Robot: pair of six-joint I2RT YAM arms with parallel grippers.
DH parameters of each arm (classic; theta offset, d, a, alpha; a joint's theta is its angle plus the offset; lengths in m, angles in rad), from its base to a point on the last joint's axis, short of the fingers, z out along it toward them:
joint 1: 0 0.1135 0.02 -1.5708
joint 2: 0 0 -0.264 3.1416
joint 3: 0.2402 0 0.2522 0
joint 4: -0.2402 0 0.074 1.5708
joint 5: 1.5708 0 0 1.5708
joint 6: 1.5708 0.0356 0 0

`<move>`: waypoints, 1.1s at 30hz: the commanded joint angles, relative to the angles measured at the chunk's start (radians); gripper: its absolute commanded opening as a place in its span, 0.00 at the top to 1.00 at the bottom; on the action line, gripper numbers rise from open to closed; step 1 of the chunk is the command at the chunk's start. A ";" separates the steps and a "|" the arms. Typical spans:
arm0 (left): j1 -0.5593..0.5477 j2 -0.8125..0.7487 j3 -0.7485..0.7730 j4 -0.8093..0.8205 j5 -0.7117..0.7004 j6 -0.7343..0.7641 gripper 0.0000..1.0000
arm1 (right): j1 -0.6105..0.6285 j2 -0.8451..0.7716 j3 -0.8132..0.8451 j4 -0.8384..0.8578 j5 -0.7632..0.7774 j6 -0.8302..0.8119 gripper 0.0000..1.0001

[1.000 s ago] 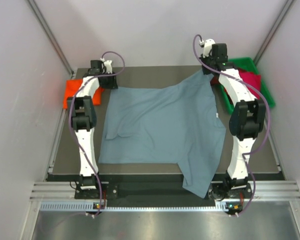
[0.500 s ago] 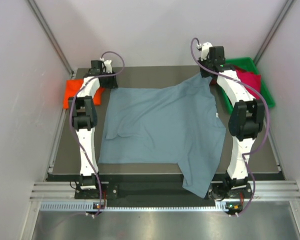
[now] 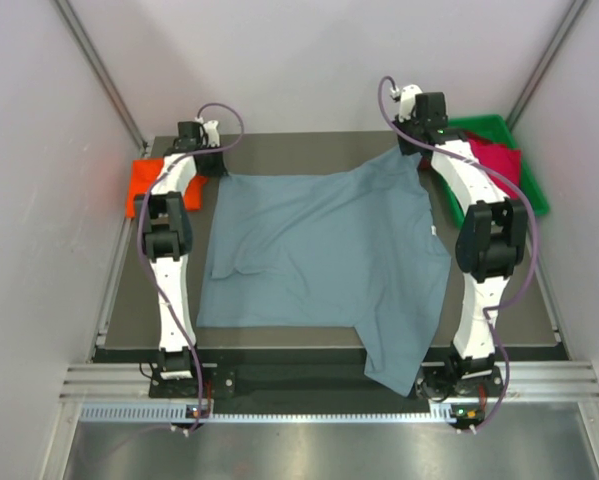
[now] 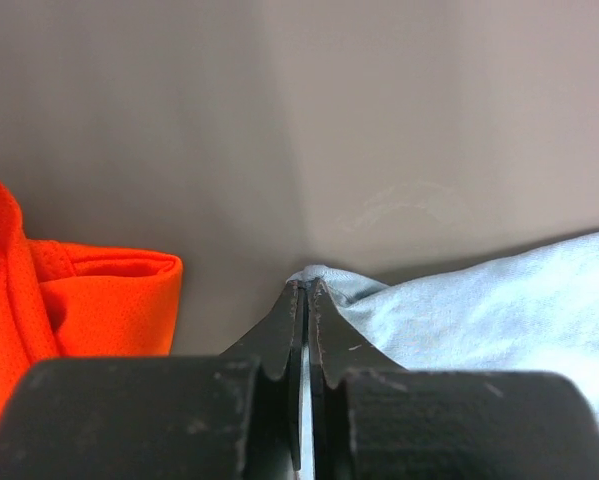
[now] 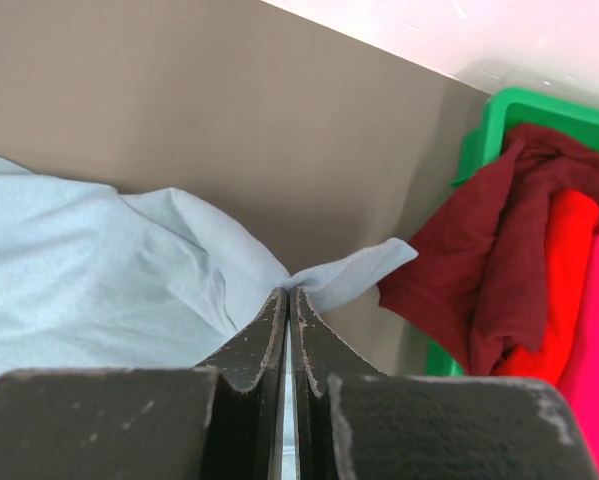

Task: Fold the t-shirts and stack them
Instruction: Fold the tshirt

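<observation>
A large slate blue-grey t-shirt (image 3: 324, 260) lies spread over the dark table, one corner hanging off the front edge. My left gripper (image 3: 219, 172) is shut on its far left corner (image 4: 324, 275), low at the table. My right gripper (image 3: 416, 150) is shut on its far right corner (image 5: 339, 275), pulled up a little. A folded orange-red t-shirt (image 3: 142, 185) lies at the table's far left edge, also in the left wrist view (image 4: 69, 300). Crimson, red and magenta t-shirts (image 5: 539, 260) sit crumpled in the green bin (image 3: 524, 170).
The green plastic bin (image 5: 479, 150) stands on the table's far right corner. White walls close in the back and both sides. The blue-grey shirt's near right part drapes over the table's front edge (image 3: 279, 350).
The left gripper has closed on the shirt's far left corner; the right gripper has kept hold of the far right corner.
</observation>
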 commanded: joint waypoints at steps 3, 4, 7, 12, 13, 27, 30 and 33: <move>0.051 -0.069 0.036 0.021 0.008 -0.022 1.00 | 0.009 -0.099 0.014 0.029 0.070 -0.033 1.00; 0.057 -0.095 0.042 0.027 0.033 -0.050 1.00 | 0.006 -0.108 0.012 0.028 0.080 -0.036 1.00; 0.072 -0.160 0.047 0.047 0.086 -0.061 1.00 | -0.003 -0.128 -0.002 0.016 0.109 -0.047 1.00; 0.086 -0.244 0.029 0.033 0.139 -0.102 1.00 | -0.034 -0.172 -0.054 0.002 0.114 -0.058 1.00; 0.089 -0.253 0.024 0.024 0.161 -0.104 1.00 | -0.038 -0.177 -0.063 -0.004 0.115 -0.064 1.00; 0.088 -0.474 -0.223 -0.165 0.268 -0.048 1.00 | -0.043 -0.292 -0.247 -0.101 0.043 -0.082 1.00; 0.088 -0.487 -0.238 -0.238 0.274 0.002 1.00 | -0.041 -0.315 -0.269 -0.130 0.043 -0.082 1.00; 0.095 -0.497 -0.241 -0.289 0.285 0.008 1.00 | -0.040 -0.338 -0.285 -0.158 0.044 -0.087 1.00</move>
